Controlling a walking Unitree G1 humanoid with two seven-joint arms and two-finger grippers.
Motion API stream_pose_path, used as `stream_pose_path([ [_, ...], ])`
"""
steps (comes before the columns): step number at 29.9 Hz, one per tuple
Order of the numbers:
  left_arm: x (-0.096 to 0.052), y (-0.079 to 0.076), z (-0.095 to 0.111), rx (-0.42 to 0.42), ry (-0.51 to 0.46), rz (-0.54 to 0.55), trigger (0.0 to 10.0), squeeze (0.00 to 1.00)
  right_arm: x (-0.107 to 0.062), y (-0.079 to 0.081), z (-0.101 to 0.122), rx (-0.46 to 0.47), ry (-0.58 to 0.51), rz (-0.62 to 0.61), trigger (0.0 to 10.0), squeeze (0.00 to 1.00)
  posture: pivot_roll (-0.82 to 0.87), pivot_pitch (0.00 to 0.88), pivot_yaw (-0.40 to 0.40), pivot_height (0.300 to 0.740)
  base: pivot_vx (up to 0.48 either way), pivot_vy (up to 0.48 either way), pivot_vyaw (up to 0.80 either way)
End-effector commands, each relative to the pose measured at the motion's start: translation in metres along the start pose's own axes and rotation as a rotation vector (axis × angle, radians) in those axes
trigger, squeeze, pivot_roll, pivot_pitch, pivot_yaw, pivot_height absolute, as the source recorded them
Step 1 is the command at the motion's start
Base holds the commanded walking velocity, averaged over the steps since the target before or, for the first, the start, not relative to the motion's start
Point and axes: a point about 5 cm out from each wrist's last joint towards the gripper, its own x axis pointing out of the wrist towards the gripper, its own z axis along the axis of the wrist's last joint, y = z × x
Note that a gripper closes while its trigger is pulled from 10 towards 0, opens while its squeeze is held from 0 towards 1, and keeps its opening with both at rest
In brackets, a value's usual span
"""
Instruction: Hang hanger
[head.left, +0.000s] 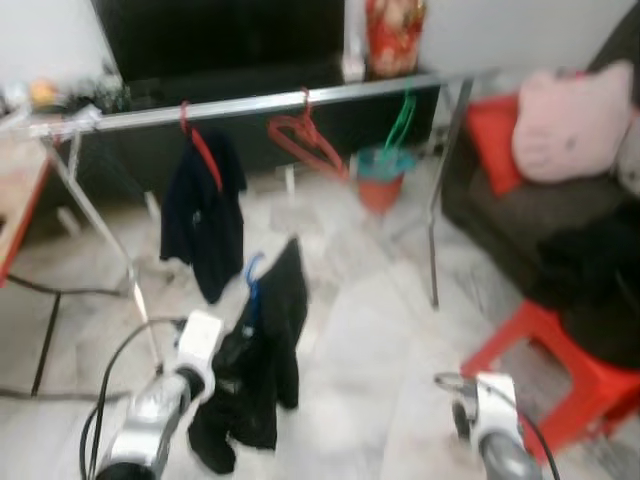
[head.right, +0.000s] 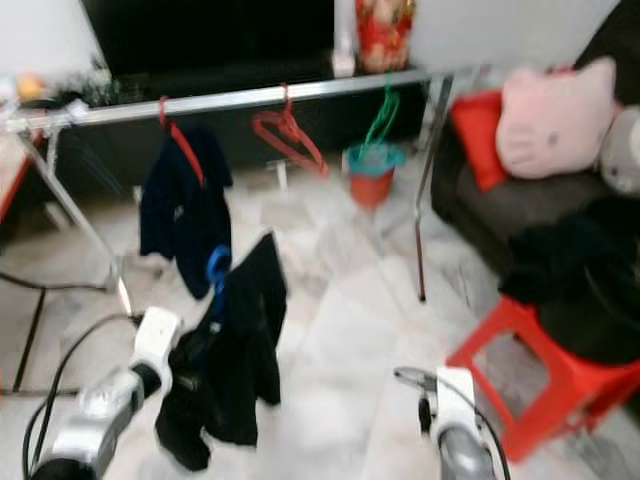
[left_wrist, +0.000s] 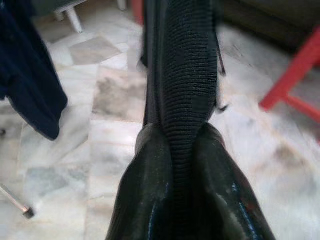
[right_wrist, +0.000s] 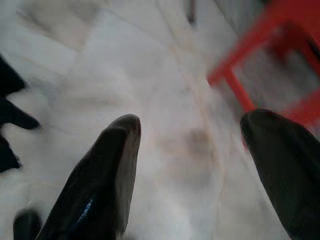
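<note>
My left gripper is shut on a black garment that hangs from a blue hanger; it holds it up low, in front of the rail. In the left wrist view both fingers pinch the black ribbed cloth. The silver rail runs across ahead. On it hang a dark garment on a red hanger, a bare red hanger and a green hanger. My right gripper is open over bare floor, low on the right.
A red stool stands close on the right, with a dark sofa, a pink cushion and black clothes behind it. The rack's legs rest on the marble floor. A red-and-teal bin sits behind the rail. A table edge is at left.
</note>
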Motion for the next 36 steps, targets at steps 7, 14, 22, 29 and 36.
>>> stream_pose_path([
  [7,0.003,0.002,0.025,0.119,-0.033,-0.080,10.0,0.00,0.006,0.003,0.031,-0.054,-0.121,0.039,10.0,0.00,0.05,0.000,0.029,0.740,0.000,0.000,0.00],
  [14,0.003,-0.014,0.031,0.210,-0.004,-0.228,10.0,0.00,0.005,0.016,0.061,-0.287,-0.289,0.193,10.0,0.00,0.04,0.000,0.029,0.740,0.000,0.000,0.00],
  [22,-0.001,-0.014,0.030,0.305,0.082,-0.337,10.0,0.00,-0.008,0.026,0.087,-0.488,-0.438,0.538,10.0,0.00,0.02,0.000,0.030,0.740,0.000,0.000,0.00],
  [29,-0.012,-0.011,0.025,0.434,0.214,-0.547,10.0,0.00,-0.035,0.026,0.084,-0.663,-0.392,0.989,10.0,0.00,0.01,0.000,0.029,0.740,0.000,0.000,0.00],
  [36,-0.022,-0.014,0.042,0.511,0.260,-0.788,10.0,0.00,-0.042,0.013,0.087,-0.722,-0.293,1.181,10.0,0.00,0.01,0.000,0.010,0.740,0.000,0.000,0.00],
])
